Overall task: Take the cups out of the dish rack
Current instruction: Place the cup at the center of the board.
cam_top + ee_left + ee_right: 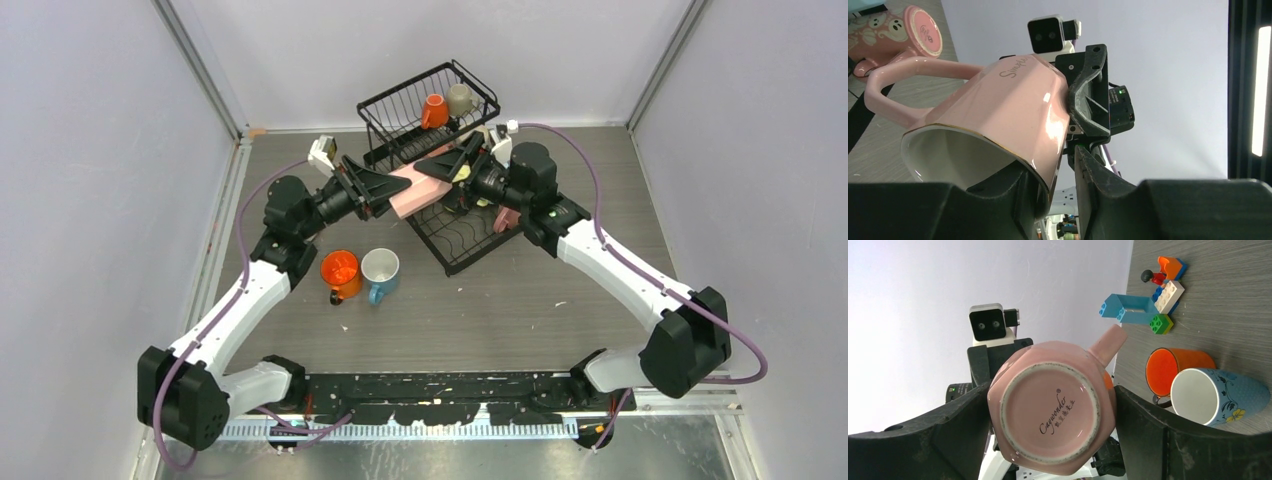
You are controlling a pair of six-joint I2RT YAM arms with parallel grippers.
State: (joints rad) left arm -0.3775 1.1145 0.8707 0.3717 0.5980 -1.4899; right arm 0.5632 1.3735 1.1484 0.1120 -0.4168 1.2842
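Pink mug (998, 115), side wall, L wrist view: grey cursive is reading "Simple". The last letter is running up to the facet edge, so the end is less sure.

Same mug, underside (1048, 415), R wrist view: dark script is reading "Caywonder" across the centre of the base, slanting upward, w/ a small ® mark sitting just above its end. A short row of CJK chars is running right below it and isn't resolving well enough to read.

2nd pink mug (903, 30), bkgd of L wrist view: ghost-like drawings are showing on the wall. A small dark stamp is showing on the round end face, but it's too blurred to read.

Top view: too coarse, nothing is resolving into letters.
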